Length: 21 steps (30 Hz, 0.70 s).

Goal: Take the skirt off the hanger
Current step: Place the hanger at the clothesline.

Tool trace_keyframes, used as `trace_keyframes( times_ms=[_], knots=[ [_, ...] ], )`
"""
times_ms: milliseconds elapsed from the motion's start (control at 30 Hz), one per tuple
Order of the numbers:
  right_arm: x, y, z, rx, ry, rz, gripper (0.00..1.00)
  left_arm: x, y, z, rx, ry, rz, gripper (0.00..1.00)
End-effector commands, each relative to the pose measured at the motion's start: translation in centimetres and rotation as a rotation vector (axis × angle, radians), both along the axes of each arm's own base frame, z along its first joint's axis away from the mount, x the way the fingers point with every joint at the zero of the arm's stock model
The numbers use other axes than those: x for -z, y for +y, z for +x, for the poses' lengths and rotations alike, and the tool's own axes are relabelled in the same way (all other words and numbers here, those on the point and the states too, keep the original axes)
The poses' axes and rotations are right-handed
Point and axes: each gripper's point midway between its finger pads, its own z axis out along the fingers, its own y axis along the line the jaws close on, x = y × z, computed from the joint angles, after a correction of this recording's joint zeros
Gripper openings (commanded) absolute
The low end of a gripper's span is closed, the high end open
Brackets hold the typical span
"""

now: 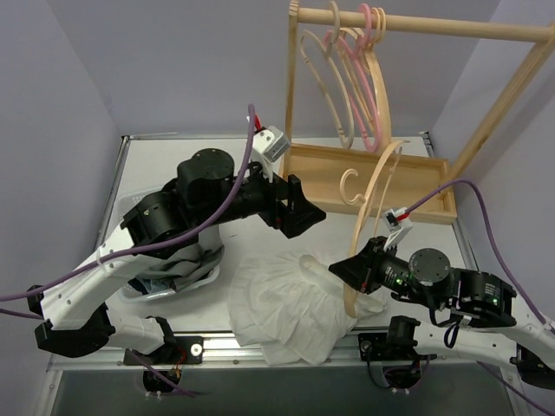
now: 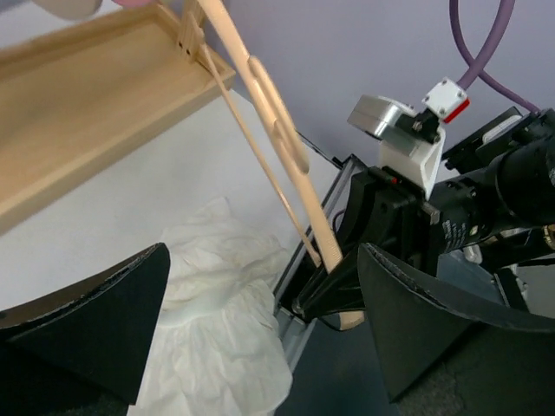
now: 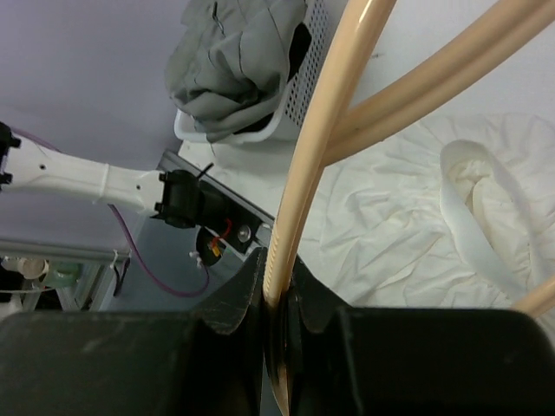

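My right gripper (image 1: 347,267) (image 3: 276,286) is shut on the lower end of a bare pale-wood hanger (image 1: 373,186) (image 2: 277,130) (image 3: 321,130), holding it upright above the table. My left gripper (image 1: 299,208) (image 2: 260,251) hangs open to the left of the hanger, with nothing between its fingers. Grey clothing lies bunched in a white basket (image 1: 165,295) (image 3: 251,134) under my left arm, apart from the hanger.
A white ruffled skirt (image 1: 286,308) (image 2: 217,295) (image 3: 408,225) is spread on the table below the hanger. At the back right stands a wooden rack (image 1: 434,26) with a tray base (image 1: 321,173). Pink hangers (image 1: 368,78) and a wooden one (image 1: 316,69) hang on it.
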Motion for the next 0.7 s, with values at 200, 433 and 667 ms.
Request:
trace_keyframes(
  times_ms=[200, 433, 667],
  knots=[
    [3.6, 1.0, -1.7, -0.115, 0.045, -0.045, 0.0, -0.1, -1.3, 0.0, -0.035, 0.265, -0.152, 0.99],
    [4.2, 1.2, -2.1, -0.136, 0.059, -0.05, 0.0, 1.9, -2.0, 1.2, -0.069, 0.344, -0.163, 0.94],
    [5.0, 2.0, -2.0, -0.155, 0.067, -0.095, 0.0, 2.9, -4.0, 1.6, -0.033, 0.407, -0.189, 0.82]
  ],
)
